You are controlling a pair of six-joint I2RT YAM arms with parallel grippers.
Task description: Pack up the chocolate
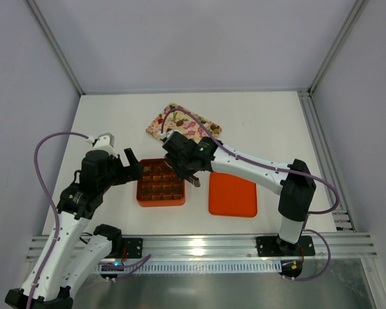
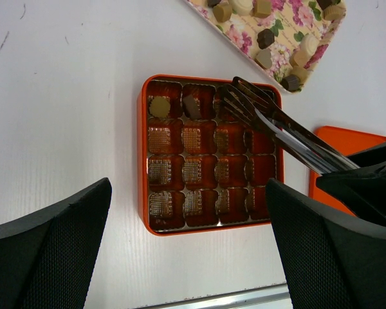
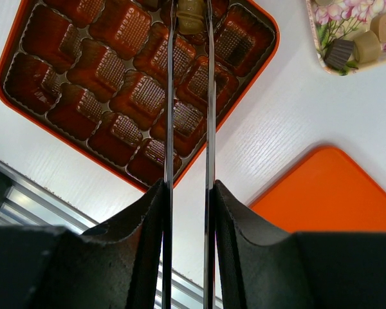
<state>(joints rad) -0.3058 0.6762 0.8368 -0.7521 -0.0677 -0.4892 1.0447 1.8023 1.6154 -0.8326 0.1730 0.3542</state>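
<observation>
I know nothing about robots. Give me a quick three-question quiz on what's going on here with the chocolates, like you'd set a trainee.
1. True or false: the right gripper clamps the long metal tongs.
2. The flat orange lid lies: A) on top of the square orange gridded box; B) beside it; C) under it.
3. Not counting any at the tong tips, how many small chocolates sit in the box's cells?

Key: 1 true; 2 B; 3 two.
</observation>
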